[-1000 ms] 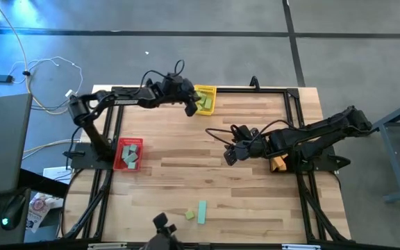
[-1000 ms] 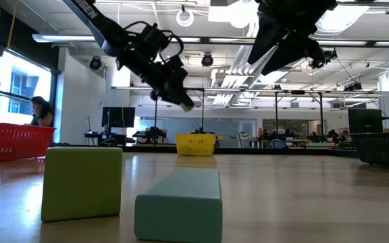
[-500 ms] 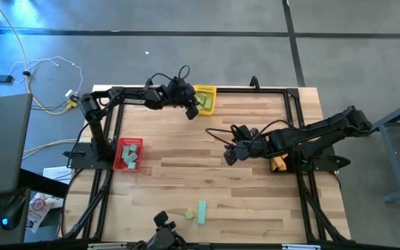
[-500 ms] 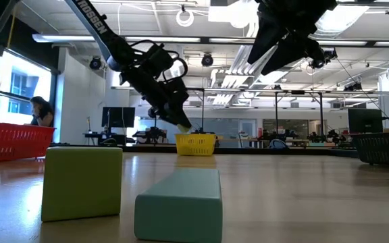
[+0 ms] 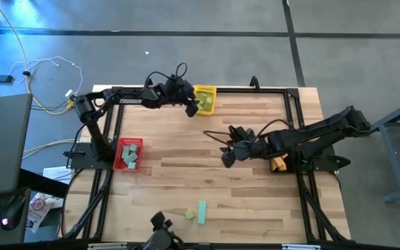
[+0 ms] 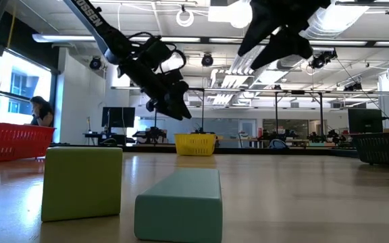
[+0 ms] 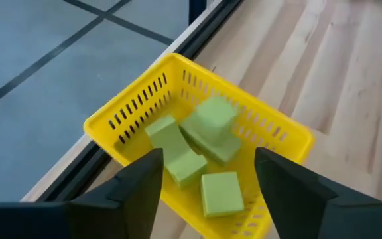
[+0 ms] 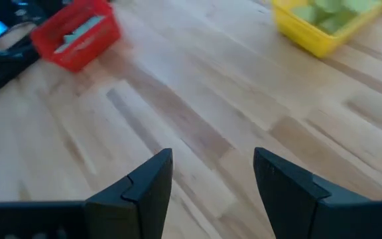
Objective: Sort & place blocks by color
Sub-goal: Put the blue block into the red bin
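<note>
1. Pale wooden counter (image 5: 207, 167) inside a black frame, grey floor around it, a wide lit hall beyond in the low view
2. Light green blocks (image 7: 207, 136) piled in the yellow bin (image 5: 205, 98) at the counter's far edge, three of them clear in the left wrist view
3. Light green cube (image 5: 189, 215) and teal bar (image 5: 202, 212) lying just beside each other on the bare wood near the front edge, well apart from every bin; same pair large in the low view, cube (image 6: 82, 182) left of bar (image 6: 179, 204)
4. Teal blocks (image 5: 131, 157) inside the red bin (image 5: 128, 153) at the left side
5. Orange blocks (image 5: 277, 164) partly hidden under the right arm at the right side
6. Left gripper (image 5: 192, 106) above the yellow bin's near-left side, fingers (image 7: 134, 189) spread wide, nothing between them
7. Right gripper (image 5: 226, 157) raised over mid-counter, fingers (image 8: 144, 186) parted, holding nothing
8. Cables on the floor at far left; a person by a window far off in the low view
</note>
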